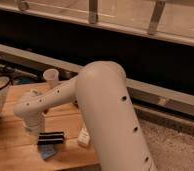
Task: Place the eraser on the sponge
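Observation:
The eraser [51, 136], a black bar with a pale stripe, lies level just behind the light-blue sponge [47, 151] near the front edge of the wooden table [65, 117]. Its front edge overlaps the sponge's back edge in this view; I cannot tell whether they touch. My gripper [37, 129] hangs from the white wrist right above the eraser's left end, mostly hidden by the wrist. Whether it holds the eraser does not show.
A pale pink cup [51, 77] stands at the table's back edge. A cream-white bottle [84, 136] lies right of the eraser, against my big white arm [107, 110]. Black cables [0, 82] lie at the far left. Speckled floor lies to the right.

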Robot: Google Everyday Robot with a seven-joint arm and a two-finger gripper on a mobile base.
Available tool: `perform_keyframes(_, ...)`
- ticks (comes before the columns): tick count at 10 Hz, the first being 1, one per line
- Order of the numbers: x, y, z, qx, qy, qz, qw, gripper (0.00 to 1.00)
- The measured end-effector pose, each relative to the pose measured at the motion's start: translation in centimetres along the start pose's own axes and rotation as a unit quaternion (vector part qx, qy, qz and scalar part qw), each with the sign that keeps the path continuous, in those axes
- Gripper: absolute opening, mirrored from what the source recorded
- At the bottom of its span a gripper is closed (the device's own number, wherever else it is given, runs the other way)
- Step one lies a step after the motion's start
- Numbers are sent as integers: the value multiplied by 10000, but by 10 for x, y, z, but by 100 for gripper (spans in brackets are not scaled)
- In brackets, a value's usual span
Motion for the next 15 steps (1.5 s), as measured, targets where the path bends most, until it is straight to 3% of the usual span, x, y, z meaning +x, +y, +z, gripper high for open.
perform_keyframes(15,1,0,8,33,2,-52,10000,17)
